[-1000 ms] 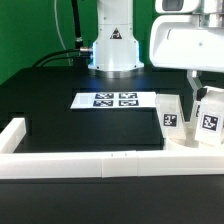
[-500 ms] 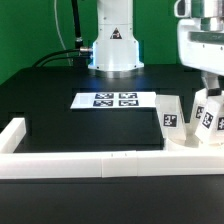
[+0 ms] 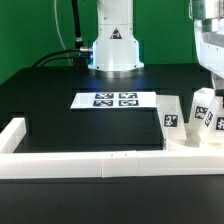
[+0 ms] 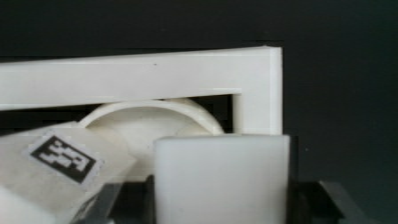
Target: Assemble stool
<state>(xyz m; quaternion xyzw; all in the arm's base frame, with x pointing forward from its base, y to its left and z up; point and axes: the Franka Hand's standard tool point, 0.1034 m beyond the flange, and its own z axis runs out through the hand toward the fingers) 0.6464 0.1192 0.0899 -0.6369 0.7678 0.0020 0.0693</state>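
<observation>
In the wrist view my gripper (image 4: 222, 206) is shut on a white blocky stool leg (image 4: 222, 175), with a dark finger on each side of it. Behind it lie the round seat disc (image 4: 160, 115) and a tagged leg (image 4: 63, 160). In the exterior view the gripper (image 3: 208, 90) hangs at the far right edge, over the held leg (image 3: 203, 106). Two more tagged legs (image 3: 170, 113) (image 3: 219, 122) stand by the seat disc (image 3: 190, 142) in the right corner. The upper hand is cut off by the frame.
The white rail (image 3: 80, 160) runs along the table's front edge and turns up at the exterior view's left (image 3: 12, 130); it also shows in the wrist view (image 4: 143, 75). The marker board (image 3: 115, 99) lies mid-table. The robot base (image 3: 113, 45) stands behind it.
The gripper has turned nearly in place. The held leg has moved a little with it. The other legs and the seat have not moved.
</observation>
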